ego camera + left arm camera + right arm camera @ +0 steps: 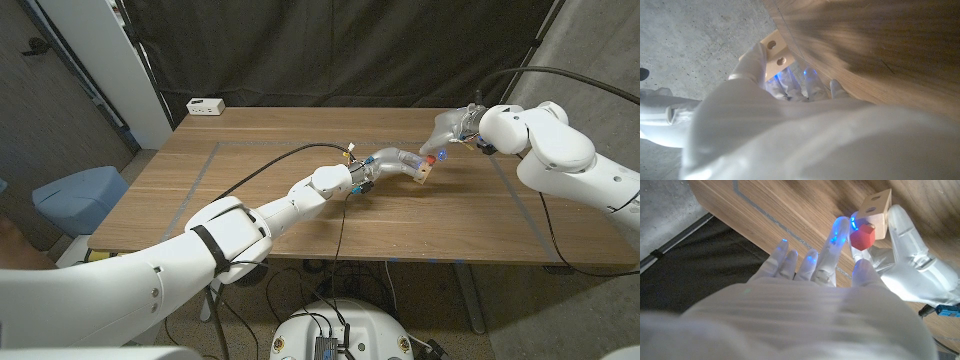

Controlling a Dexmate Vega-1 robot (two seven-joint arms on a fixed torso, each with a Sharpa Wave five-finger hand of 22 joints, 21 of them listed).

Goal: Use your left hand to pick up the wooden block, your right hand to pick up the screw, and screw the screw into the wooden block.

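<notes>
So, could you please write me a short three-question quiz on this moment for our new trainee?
1. True or false: the left robot hand holds the wooden block.
2. What colour is the screw head? A) red B) green C) black
3. Fill in: the screw sits between the right robot hand's fingertips, right against the ____.

Key: 1 true; 2 A; 3 wooden block.

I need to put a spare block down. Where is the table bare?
Bare: the near right of the table, and the far left by the white box. Crowded: centre-right, where both hands meet at the block and red screw.
</notes>
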